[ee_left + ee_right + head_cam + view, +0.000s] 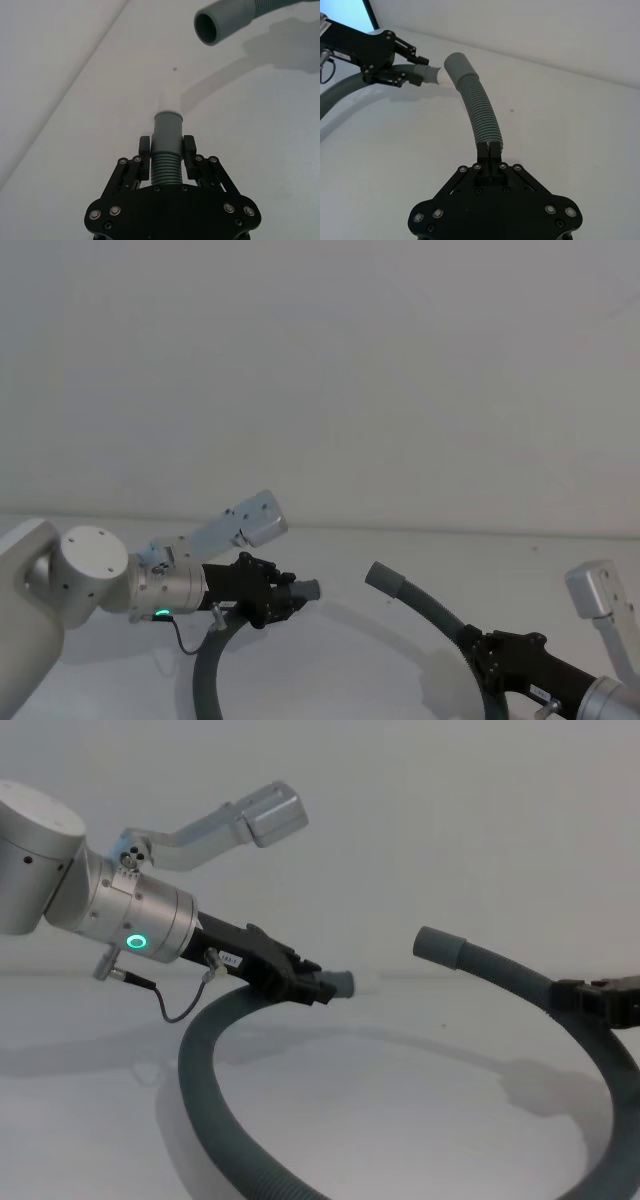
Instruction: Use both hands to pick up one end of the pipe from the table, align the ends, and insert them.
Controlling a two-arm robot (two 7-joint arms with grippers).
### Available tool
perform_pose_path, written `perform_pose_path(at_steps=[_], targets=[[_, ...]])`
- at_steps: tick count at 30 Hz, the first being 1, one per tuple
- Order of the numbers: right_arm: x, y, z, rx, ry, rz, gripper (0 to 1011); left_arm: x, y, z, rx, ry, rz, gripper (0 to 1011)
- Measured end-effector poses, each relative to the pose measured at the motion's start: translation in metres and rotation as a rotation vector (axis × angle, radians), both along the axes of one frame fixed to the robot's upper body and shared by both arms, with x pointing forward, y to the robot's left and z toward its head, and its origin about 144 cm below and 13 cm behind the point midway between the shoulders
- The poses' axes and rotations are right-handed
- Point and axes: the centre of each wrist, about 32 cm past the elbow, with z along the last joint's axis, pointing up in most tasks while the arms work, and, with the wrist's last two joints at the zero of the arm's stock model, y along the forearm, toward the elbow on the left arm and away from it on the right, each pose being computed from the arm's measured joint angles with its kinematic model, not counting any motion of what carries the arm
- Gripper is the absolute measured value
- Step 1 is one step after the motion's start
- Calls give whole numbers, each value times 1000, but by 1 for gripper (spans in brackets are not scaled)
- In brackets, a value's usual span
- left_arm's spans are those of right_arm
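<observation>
Up close, the left pincer (167, 151) pinches the pipe (165, 172) just behind its white tip (169, 101) and the right pincer (489, 148) pinches it back from the hollow end (232, 17), both ends off the counter (260, 150) and apart, so I'd line them up straight before pushing.

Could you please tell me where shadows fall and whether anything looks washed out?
Left wrist view: the hollow cuff casts a soft shadow on the table, and the white tip nearly vanishes against it. Chest view: the hose throws a faint shadow.
</observation>
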Motion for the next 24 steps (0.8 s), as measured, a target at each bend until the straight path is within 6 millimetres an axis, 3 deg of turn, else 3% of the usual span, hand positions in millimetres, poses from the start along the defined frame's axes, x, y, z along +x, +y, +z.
perform_pose_path(at_steps=[24], targets=[[-12,-23,-13,135,-73,142,5,-2,13,22,-97,-134,-188,360]])
